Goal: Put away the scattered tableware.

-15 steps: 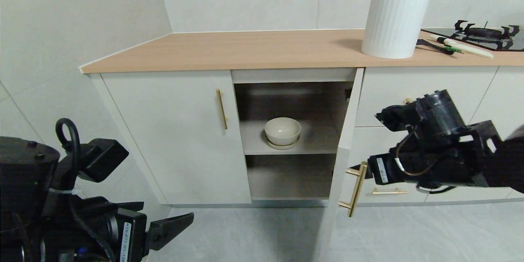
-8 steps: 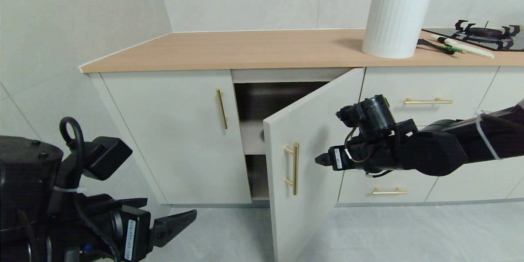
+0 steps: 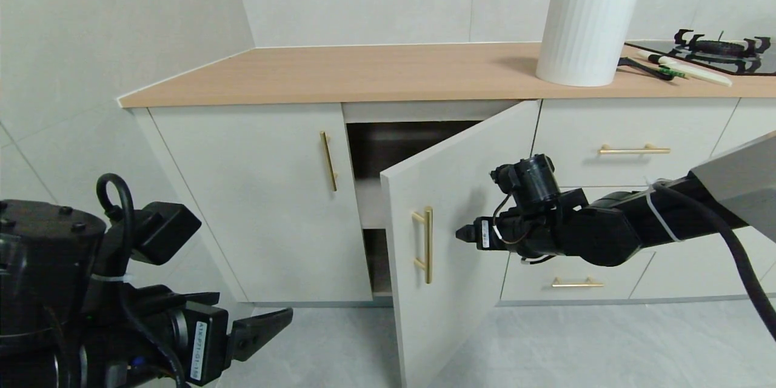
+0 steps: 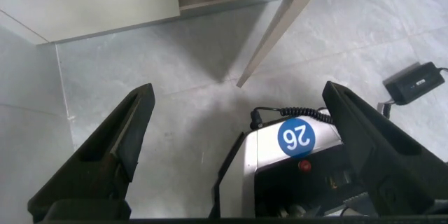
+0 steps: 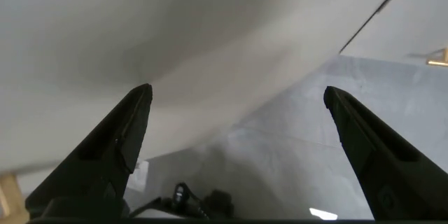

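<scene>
Head view shows the right gripper (image 3: 462,234) by the cupboard door (image 3: 451,163), its spread fingers (image 5: 115,150) liable to snag the handle (image 3: 426,245).

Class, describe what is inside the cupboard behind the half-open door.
The gap beside the door shows the dark back of the cupboard, a strip of shelf and a sliver below. The door covers the rest, so its contents cannot be told.

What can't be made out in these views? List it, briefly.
1. Head view: the cupboard shelves are mostly hidden by the half-open door.
2. Head view: whether the right gripper touches that door is unclear, because the contact spot is too small to tell.
3. Head view: the utensils are small and partly behind the white container.
</scene>
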Available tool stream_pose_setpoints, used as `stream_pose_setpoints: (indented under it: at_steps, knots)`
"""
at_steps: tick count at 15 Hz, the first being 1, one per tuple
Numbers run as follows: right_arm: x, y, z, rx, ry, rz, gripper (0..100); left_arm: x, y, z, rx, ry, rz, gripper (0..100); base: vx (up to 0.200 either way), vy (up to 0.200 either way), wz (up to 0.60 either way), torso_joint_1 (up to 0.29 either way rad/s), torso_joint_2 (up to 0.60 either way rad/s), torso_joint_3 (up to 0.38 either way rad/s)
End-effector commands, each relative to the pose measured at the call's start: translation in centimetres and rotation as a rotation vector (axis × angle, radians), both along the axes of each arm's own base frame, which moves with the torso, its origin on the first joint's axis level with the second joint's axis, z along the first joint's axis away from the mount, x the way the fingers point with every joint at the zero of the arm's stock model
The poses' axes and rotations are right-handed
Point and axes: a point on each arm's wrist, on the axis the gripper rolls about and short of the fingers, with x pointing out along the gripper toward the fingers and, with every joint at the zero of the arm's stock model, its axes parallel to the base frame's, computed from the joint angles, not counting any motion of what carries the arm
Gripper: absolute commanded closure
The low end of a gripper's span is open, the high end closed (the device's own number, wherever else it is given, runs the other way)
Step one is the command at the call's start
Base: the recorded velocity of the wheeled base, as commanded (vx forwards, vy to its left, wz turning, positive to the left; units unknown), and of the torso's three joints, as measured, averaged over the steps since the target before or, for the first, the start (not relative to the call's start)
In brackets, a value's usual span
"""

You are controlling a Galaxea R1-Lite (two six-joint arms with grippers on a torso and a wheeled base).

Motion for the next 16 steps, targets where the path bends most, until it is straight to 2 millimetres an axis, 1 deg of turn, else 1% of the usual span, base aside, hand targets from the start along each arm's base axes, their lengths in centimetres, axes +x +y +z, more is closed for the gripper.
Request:
stream_pose_setpoints:
  at_steps: [1,5,10,16]
  knots:
    - [0.3,0.2,-0.2,0.003,-0.003,-0.001,0,0.1,0.0,-0.1,0.004,0.008,0.002,0,0.2,0.0,0.0,0.007,0.01,0.002]
    - [0.3,0.2,-0.5,-0.003,0.001,-0.003,0,0.2,-0.1,-0.3,0.008,0.015,0.0,0,0.2,0.0,0.0,0.0,0.0,0.001]
    - [0.4,0.2,-0.2,0.008,-0.009,-0.014,0,0.3,-0.2,-0.4,0.01,0.021,0.004,0,0.0,0.0,0.0,0.0,0.0,0.0]
    - [2.1,1.1,0.0,0.134,-0.069,-0.094,0,0.4,-0.2,-0.5,0.014,0.026,0.005,0,0.0,0.0,0.0,0.0,0.0,0.0]
